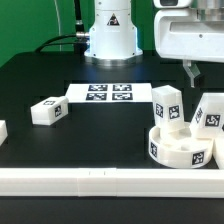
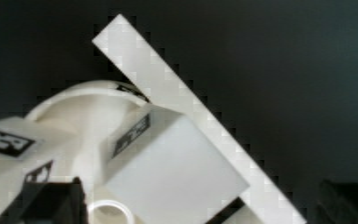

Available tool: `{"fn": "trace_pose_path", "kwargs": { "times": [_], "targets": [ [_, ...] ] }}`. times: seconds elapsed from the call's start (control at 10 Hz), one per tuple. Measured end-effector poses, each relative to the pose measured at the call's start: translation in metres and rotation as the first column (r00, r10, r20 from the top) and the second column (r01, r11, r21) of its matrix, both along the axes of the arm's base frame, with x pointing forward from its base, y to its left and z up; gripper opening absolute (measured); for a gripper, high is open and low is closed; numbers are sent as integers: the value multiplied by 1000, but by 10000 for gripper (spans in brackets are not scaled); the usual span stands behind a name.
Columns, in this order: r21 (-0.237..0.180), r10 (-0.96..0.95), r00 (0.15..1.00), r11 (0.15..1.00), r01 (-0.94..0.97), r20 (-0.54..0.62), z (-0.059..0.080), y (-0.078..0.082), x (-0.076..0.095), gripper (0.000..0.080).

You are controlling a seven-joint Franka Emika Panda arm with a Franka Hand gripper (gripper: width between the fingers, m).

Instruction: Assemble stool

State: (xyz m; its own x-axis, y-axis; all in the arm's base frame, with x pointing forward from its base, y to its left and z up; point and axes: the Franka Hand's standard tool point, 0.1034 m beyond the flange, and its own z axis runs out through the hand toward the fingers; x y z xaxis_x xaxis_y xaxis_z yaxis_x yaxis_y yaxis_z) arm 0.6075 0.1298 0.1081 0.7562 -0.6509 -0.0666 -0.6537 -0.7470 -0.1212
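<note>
Exterior view: the seat [image 1: 182, 148] sits on the bench [image 1: 100, 140] at the view's right, just behind the front rail [image 1: 90, 180]. One leg [image 1: 167, 105] stands upright at the seat's far-left rim, touching it; cannot tell whether it is home in a socket. A second leg [image 1: 209, 112] rises at the seat's right side, leaning a little. A third leg [image 1: 48, 111] lies on its side toward the view's left, well apart from the seat. A cropped white part [image 1: 2, 130] shows at the left edge. The marker board [image 1: 110, 93] lies flat mid-bench, in front of the arm base [image 1: 110, 35].

The claw [image 1: 204, 78] hangs above the right-hand one of the two legs at the seat, touching neither. Only one finger [image 1: 190, 72] shows clearly, so it is probably released, with nothing held.

Wrist view: blurred. The rounded seat rim [image 2: 87, 100] with tags and a pale block, likely a leg top [image 2: 176, 170], sit close under the camera. The rail [image 2: 176, 90] runs diagonally across the dark bench beside them.
</note>
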Motion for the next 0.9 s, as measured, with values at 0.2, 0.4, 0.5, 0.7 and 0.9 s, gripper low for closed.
{"fn": "trace_pose_path", "kwargs": {
  "times": [0.2, 0.4, 0.5, 0.7, 0.9],
  "targets": [
    [-5, 124, 992, 992, -124, 16, 0, 0, 0, 649],
    [-46, 390, 920, 920, -389, 40, -1, 0, -1, 649],
    [-72, 503, 863, 863, -500, 42, -1, 2, -1, 649],
    [-98, 691, 721, 722, -685, 51, -1, 2, -1, 649],
    [-123, 836, 546, 549, -827, 57, -1, 2, 0, 649]
  ]
}}
